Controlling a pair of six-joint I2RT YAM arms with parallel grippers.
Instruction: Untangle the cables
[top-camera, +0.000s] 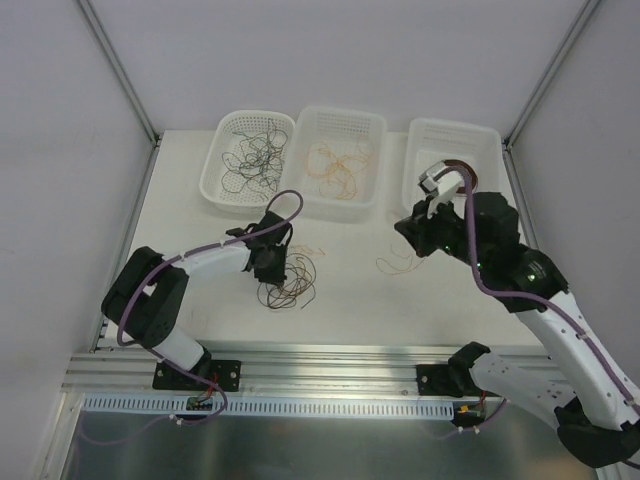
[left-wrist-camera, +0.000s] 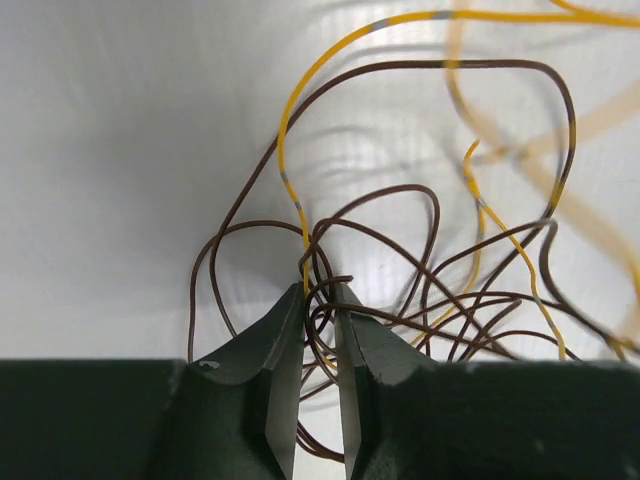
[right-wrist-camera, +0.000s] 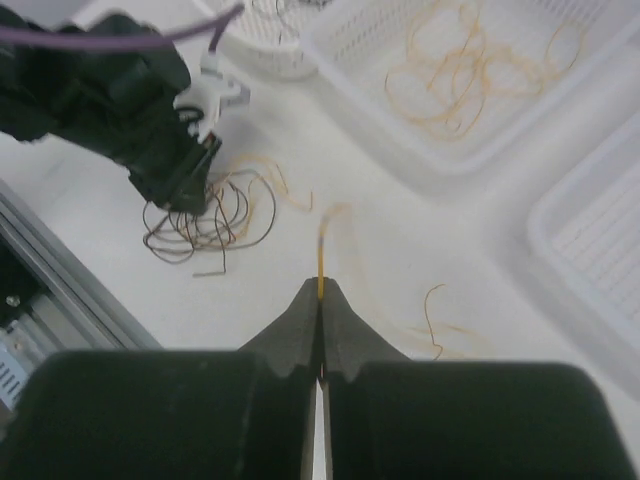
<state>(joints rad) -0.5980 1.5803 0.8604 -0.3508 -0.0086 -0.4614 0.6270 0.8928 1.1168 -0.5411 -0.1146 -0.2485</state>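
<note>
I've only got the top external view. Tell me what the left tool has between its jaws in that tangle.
Observer: In the left wrist view, the left tool is slightly open around loops of brown cable, with one yellow cable rising right at its tips.
Operator: Now report the right tool.
Observer: In the right wrist view, the right tool is shut on a single orange-yellow strand that stands straight up from its tips.
Operator: Say whether that strand runs into the tangle.
Observer: It bends to the right, away from the tangle under the left tool, then blurs out. I cannot tell where it ends.
</note>
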